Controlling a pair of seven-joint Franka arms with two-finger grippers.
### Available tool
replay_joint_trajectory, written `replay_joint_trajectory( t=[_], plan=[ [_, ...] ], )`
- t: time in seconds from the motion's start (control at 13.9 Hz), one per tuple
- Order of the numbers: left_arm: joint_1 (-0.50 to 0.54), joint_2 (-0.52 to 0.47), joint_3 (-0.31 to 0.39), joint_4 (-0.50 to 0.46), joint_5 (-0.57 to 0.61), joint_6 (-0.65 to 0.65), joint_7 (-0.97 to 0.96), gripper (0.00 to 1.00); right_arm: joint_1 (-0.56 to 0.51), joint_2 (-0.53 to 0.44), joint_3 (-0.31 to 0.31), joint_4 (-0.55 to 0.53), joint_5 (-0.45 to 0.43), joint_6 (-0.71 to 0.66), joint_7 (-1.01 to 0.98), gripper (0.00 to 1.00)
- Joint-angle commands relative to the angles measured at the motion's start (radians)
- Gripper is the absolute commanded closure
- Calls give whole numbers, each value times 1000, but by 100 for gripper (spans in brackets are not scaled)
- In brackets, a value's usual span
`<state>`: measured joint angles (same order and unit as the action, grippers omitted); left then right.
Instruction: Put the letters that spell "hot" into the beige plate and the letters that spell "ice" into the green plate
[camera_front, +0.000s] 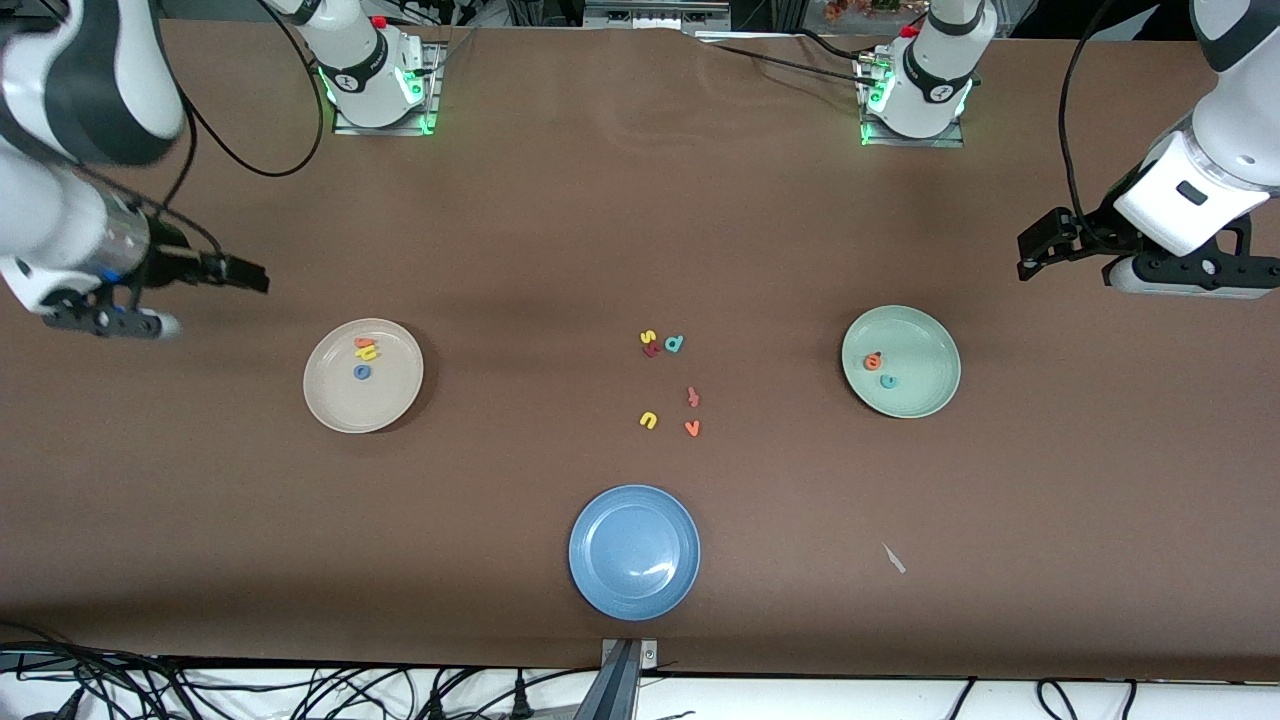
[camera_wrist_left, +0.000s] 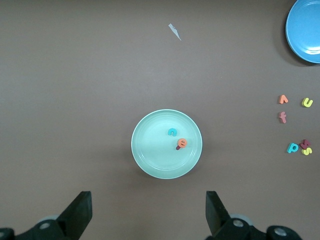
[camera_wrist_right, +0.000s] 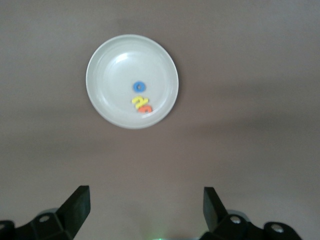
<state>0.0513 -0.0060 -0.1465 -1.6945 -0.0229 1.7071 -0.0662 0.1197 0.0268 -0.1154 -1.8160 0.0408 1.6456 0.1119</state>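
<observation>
Blue plate (camera_front: 634, 552), loose letters (camera_front: 670, 385) mid-table

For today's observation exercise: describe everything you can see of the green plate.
The green plate is round, shallow and pale mint, smooth and slightly glossy with a raised rim. It lies flat on the brown table toward the left arm's end. Inside it rest a teal "c" and an orange "e", with something dark red showing under the "e". No pincer touches it.

A matte brown table (camera_front: 560, 220) fills the scene under even overhead light, with black cables (camera_front: 300, 690) tangled along a white floor strip from 6 to 8 o'clock.
</observation>
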Motion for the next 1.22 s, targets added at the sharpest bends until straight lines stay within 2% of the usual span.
replay_joint_trajectory(
  t=[0.0, 0.29, 0.65, 0.86, 1.15],
  plan=[
    [-1, 9, -1, 27, 26, -23, 14, 0, -23, -50, 23, 67, -19, -151, 0, 0],
    [-1, 9, -1, 27, 26, -23, 14, 0, -2, -48, 22, 187, -42, -277, -1, 0],
    [-1, 9, 1, 27, 26, -23, 14, 0, 3, -51, 22, 195, -47, -241, 0, 0],
    [-1, 9, -1, 27, 26, -23, 14, 0, 12, -19, 25, 217, -75, -247, -5, 0],
    [-1, 9, 1, 27, 26, -23, 14, 0, 9, -18, 20, 218, -64, -248, -6, 0]
  ],
)
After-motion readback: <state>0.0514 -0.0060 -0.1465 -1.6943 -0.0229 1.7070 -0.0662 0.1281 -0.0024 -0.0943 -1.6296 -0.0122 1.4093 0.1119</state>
